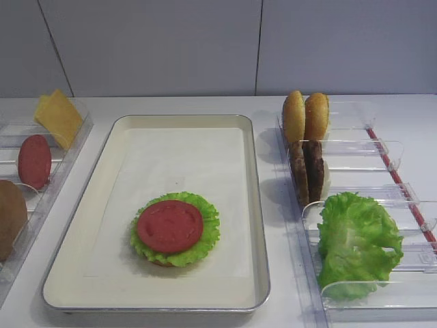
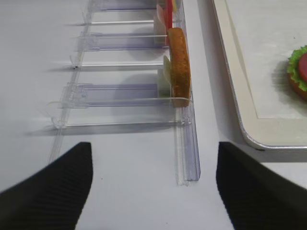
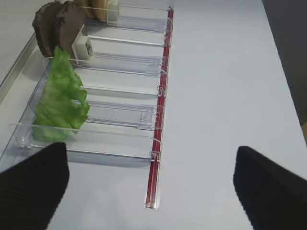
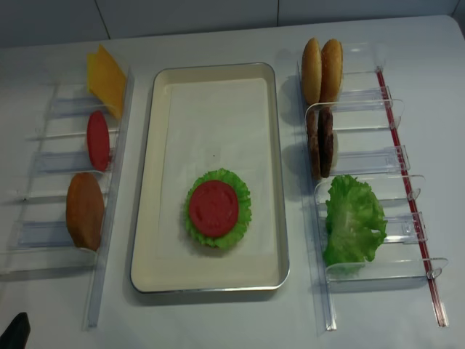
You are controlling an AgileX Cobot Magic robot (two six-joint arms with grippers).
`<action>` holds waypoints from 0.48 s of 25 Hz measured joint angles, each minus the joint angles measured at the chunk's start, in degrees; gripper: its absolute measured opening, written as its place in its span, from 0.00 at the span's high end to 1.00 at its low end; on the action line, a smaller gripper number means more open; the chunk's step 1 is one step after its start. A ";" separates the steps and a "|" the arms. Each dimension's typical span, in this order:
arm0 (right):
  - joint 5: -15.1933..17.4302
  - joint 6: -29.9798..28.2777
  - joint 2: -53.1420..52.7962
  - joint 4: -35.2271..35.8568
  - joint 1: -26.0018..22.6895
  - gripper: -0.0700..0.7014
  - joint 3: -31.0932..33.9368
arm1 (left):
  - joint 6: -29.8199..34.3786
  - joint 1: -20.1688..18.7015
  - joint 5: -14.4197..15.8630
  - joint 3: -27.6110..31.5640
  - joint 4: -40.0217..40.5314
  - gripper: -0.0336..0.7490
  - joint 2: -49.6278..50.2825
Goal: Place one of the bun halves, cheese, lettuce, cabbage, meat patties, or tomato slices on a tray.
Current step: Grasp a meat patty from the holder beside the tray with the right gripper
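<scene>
Right now my right gripper hangs spread wide and empty over bare table beside the right rack, and my left gripper is spread too. On the tray, toward 6 o'clock, a tomato slice lies on lettuce. The meat patties stand on edge in the rack at the tray's 3 o'clock. No writing is readable anywhere.

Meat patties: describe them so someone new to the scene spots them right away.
Start at the cream tray in the middle, then go to the clear rack on its right. The meat patties stand on edge in the second slot from the far end, between the bun halves behind and the lettuce in front. They are the only dark brown, rough-grained discs there.
</scene>
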 joint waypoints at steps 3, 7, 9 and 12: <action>0.00 0.00 0.00 0.00 0.00 0.02 0.00 | 0.00 0.00 0.00 0.00 0.00 0.28 0.00; 0.00 0.00 0.00 0.00 0.00 0.02 0.00 | 0.00 0.00 0.00 0.00 0.00 0.28 0.00; 0.00 0.00 0.00 0.03 0.00 0.02 0.00 | 0.00 0.00 0.00 0.00 0.00 0.28 0.00; 0.00 0.00 0.00 0.03 0.00 0.02 0.00 | 0.00 0.00 0.00 0.00 0.00 0.28 0.00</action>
